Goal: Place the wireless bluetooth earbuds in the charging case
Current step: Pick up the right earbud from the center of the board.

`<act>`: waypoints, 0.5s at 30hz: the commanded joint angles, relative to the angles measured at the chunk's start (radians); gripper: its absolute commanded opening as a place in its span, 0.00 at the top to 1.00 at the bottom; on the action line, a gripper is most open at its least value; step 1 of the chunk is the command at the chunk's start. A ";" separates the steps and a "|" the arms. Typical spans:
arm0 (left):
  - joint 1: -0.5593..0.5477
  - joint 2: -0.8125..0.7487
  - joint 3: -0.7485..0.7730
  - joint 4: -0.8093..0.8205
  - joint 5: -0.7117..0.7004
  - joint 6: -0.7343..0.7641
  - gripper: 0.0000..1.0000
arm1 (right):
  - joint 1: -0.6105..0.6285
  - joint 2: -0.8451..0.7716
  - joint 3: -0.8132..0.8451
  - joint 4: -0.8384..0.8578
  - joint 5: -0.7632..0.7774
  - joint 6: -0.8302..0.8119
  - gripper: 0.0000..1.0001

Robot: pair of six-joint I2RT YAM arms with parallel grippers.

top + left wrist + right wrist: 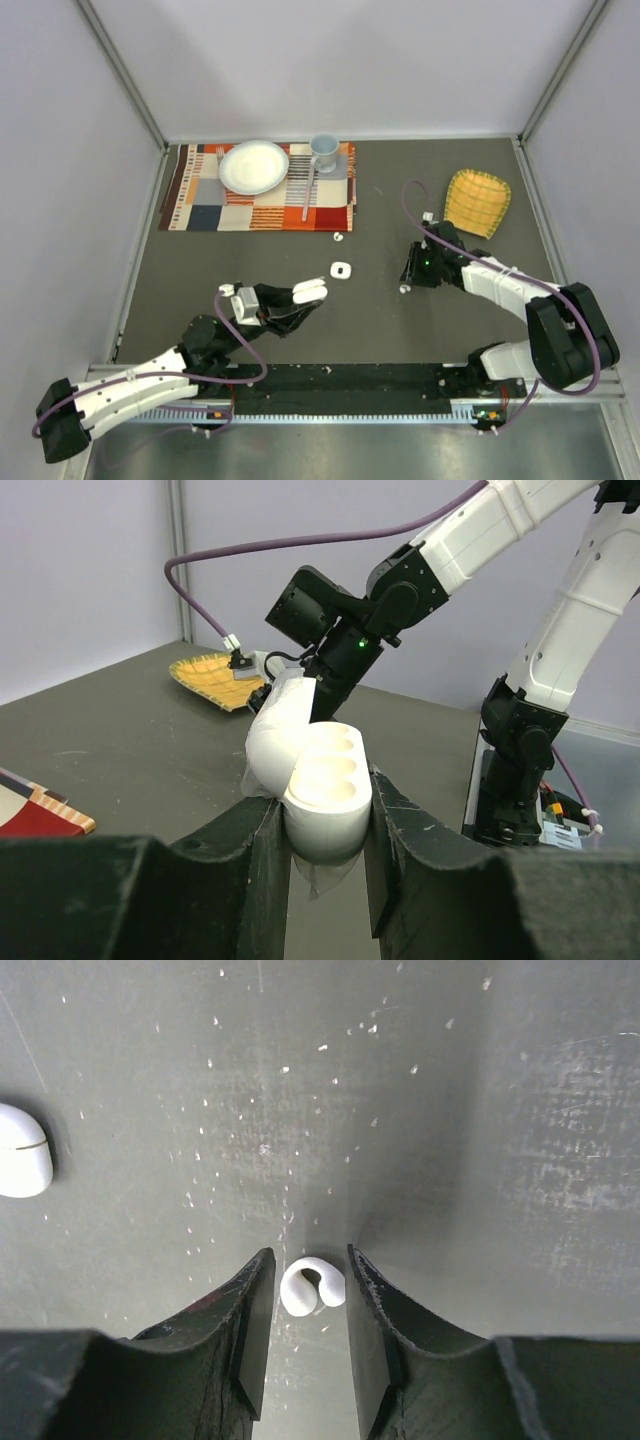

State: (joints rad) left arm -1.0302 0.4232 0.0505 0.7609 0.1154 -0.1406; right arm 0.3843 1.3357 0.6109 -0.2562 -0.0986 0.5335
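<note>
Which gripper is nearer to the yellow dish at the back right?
Right. The right gripper is a little in front and left of the yellow dish; the left gripper is far to its left.

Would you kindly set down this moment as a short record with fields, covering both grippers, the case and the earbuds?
left gripper: shut on the open charging case, both visible wells empty
right gripper: straddles an earbud lying on the table; grip unclear
loose on table: small white piece, and a tiny white bit near the placemat
earbuds in case: none
</note>
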 commanded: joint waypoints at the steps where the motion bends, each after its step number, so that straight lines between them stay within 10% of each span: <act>1: -0.004 -0.014 0.012 0.034 0.001 -0.014 1.00 | 0.007 -0.021 -0.014 0.014 -0.041 -0.041 0.67; 15: -0.004 0.014 0.005 0.060 0.010 -0.024 1.00 | 0.005 -0.089 -0.088 -0.009 -0.009 -0.023 0.71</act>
State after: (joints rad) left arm -1.0302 0.4305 0.0505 0.7578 0.1154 -0.1520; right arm 0.3840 1.2778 0.5411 -0.2455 -0.1188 0.5171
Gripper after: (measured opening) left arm 0.347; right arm 0.290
